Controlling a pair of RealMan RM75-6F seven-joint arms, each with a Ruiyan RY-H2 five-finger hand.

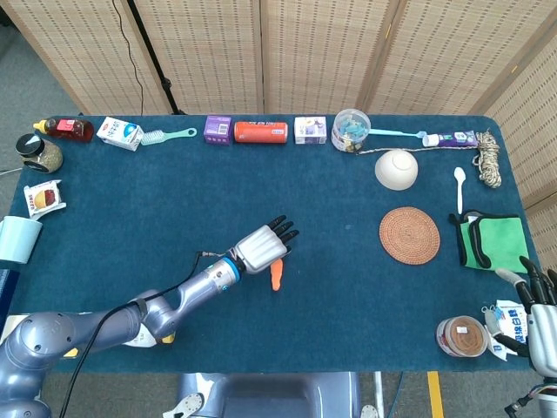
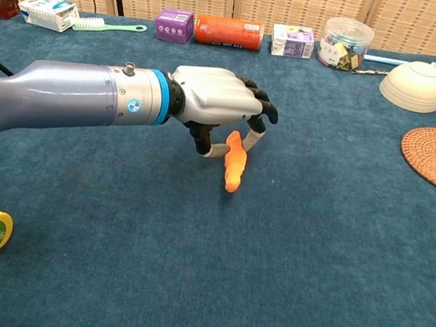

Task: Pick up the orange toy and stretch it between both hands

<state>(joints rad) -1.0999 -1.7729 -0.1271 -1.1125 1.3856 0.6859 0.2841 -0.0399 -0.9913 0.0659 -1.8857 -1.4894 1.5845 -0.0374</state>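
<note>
Woven screens back a desk [image 1: 130,218] covered in dark blue cloth.

Fingers [image 2: 251,136] of the left hand [image 2: 215,101] pinch the upper end of the orange toy [image 2: 235,162] against the thumb; the remaining fingers arch over it. The toy slants nose-down from that pinch, its lower tip at or just off the cloth; contact cannot be confirmed. In the head view the toy [image 1: 276,274] sits just beside and below the left hand [image 1: 258,248], near the desk's middle front.

The right hand [image 1: 538,318] sits at the far right edge, well apart from the toy, fingers spread and holding nothing.

Outward along the back edge: a purple box [image 1: 218,129], an orange can [image 1: 260,131], a clear jar [image 1: 351,129], a white bowl [image 1: 397,169]. A woven coaster [image 1: 409,235] and a green cloth [image 1: 493,242] lie to the right.

Assessment: the lift has not yet begun. The grip is narrow and on one end only, so the toy may pivot or slip. Recommended: firm the pinch, raise slowly, hold the free end pointing toward the right side, and bring the right hand in to take that end before any pull.
</note>
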